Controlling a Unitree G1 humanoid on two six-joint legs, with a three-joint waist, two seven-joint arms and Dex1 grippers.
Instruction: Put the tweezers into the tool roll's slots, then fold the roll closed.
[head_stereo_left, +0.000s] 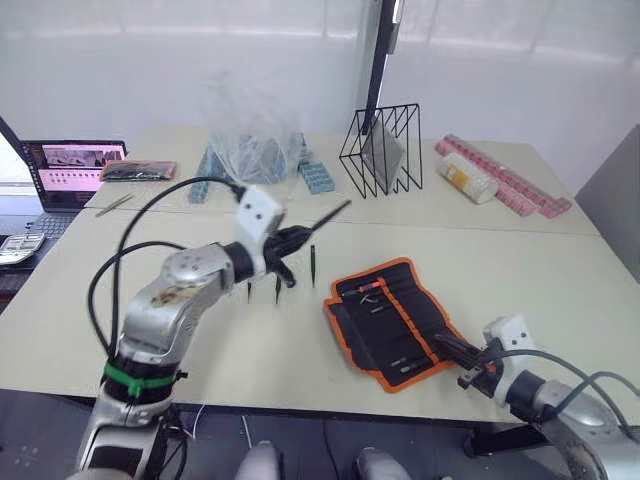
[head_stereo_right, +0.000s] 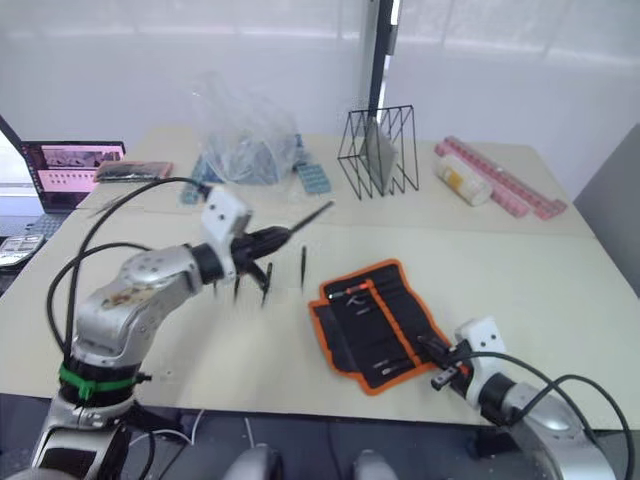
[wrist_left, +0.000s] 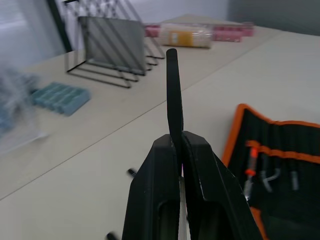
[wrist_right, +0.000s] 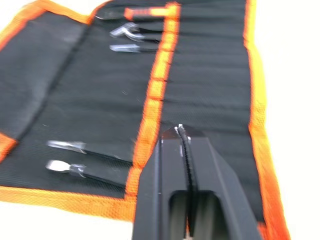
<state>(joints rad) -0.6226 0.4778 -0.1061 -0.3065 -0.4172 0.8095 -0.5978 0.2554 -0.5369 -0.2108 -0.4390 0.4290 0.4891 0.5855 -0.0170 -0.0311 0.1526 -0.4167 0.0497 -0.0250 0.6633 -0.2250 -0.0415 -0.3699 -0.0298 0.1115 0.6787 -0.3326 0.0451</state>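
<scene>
Your left hand (head_stereo_left: 292, 240) is clamping one light, stiff, slippery tweezer (head_stereo_left: 330, 214) by its pointed end above mid-tabletop, while your right hand (head_stereo_left: 462, 352), pressed together, is resting on the limp tool roll (head_stereo_left: 392, 320) near the front edge.

wire rack (head_stereo_left: 382, 150): we see it well beyond the left jaws
laptop (head_stereo_left: 72, 172): far left of them
pink strip (head_stereo_left: 505, 177): far beyond the right jaws
</scene>
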